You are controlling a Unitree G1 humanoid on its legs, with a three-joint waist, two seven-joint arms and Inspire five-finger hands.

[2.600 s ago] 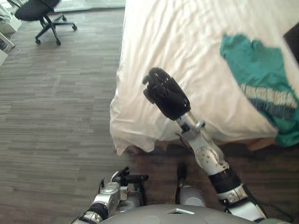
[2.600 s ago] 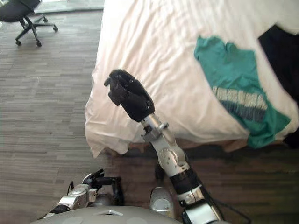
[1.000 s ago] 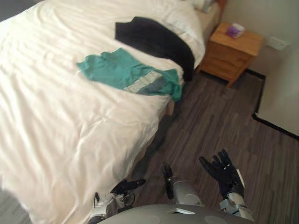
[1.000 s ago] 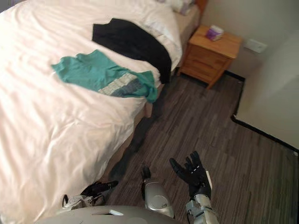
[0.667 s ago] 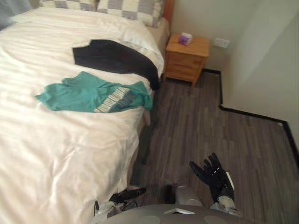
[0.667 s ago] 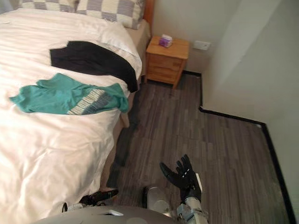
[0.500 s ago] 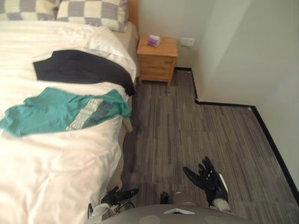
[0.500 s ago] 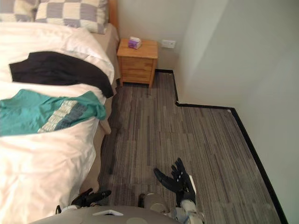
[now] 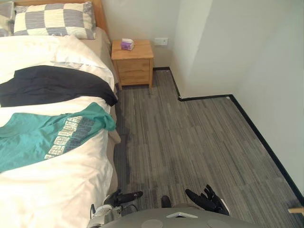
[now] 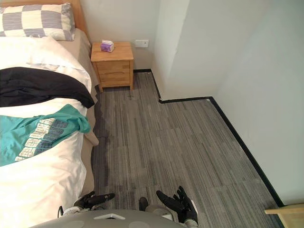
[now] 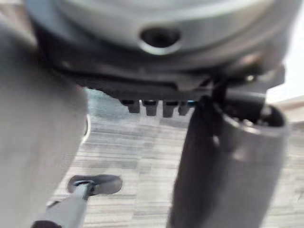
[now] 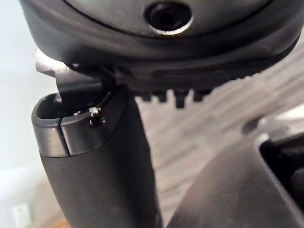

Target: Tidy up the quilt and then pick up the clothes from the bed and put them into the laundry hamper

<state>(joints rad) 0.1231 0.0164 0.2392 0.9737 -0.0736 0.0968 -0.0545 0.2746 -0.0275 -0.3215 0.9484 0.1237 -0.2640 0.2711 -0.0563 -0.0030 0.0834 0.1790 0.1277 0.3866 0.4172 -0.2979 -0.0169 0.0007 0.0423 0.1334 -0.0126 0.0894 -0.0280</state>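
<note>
The white quilt (image 9: 52,185) covers the bed at the left. On it a teal shirt (image 9: 42,135) lies spread flat, one corner hanging at the bed's edge. Behind it a black garment (image 9: 57,85) is spread across the quilt. My left hand (image 9: 121,196) hangs low beside the bed's edge, its fingers straight and holding nothing. Over the floor at the bottom of the left eye view my right hand (image 9: 207,200) is open, fingers spread and empty. Both hands are well apart from the clothes.
A wooden nightstand (image 9: 133,61) with a purple tissue box (image 9: 127,44) stands by the headboard. A checkered pillow (image 9: 52,20) lies at the bed's head. A wall corner (image 9: 185,90) juts into the grey floor (image 9: 190,142). A wooden edge (image 10: 285,213) shows at the lower right.
The camera has swung right along the bed, from its foot to its side and the wall. My right hand has dropped from above the quilt to low at my side. The clothes lie unmoved.
</note>
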